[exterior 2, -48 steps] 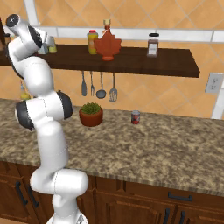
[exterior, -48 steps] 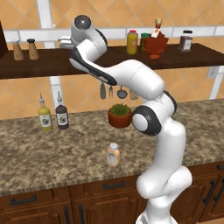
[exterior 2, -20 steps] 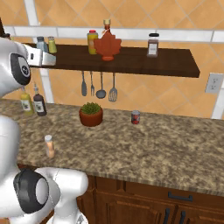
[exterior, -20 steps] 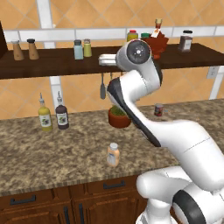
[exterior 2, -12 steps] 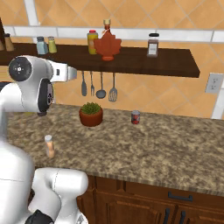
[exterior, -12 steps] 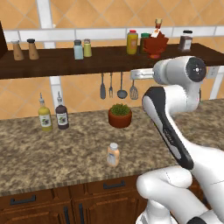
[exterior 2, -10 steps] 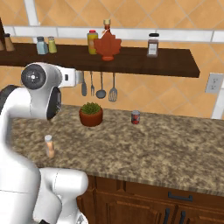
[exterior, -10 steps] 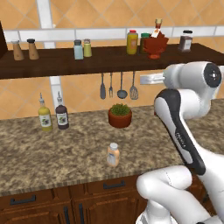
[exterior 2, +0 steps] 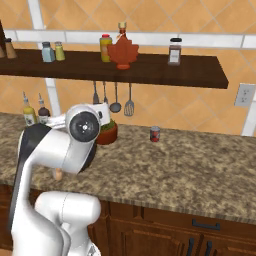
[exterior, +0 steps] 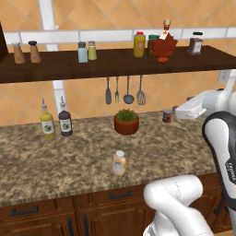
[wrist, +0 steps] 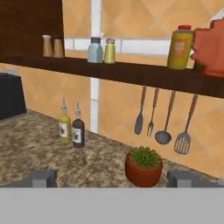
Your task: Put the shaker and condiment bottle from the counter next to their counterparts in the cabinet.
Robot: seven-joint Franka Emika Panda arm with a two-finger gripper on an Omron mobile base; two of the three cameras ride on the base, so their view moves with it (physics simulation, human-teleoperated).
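The pale blue shaker (exterior: 82,52) stands on the dark shelf board, the cabinet (exterior: 115,62), touching distance from the yellow-green shaker (exterior: 92,50); both appear in the hand view too, the blue shaker (wrist: 95,50) left of the yellow-green one (wrist: 109,50). The peach condiment bottle (exterior: 119,163) stands upright near the counter's front edge. Further right on the shelf are the yellow bottle (exterior: 139,44), red maple-leaf bottle (exterior: 163,46) and dark jar (exterior: 196,44). My gripper (wrist: 111,179) is open and empty, its hand (exterior: 188,109) hanging below shelf height at the right, far from both things.
Two brown shakers (exterior: 25,52) stand at the shelf's left end. On the counter are a yellow and a dark spouted bottle (exterior: 55,123), a potted plant (exterior: 126,122) and a small red can (exterior: 167,115). Utensils (exterior: 124,91) hang under the shelf.
The arm has swung from the shelf's left part across to the right and lower, away from the blue shaker left on the shelf. The jaws stay open.
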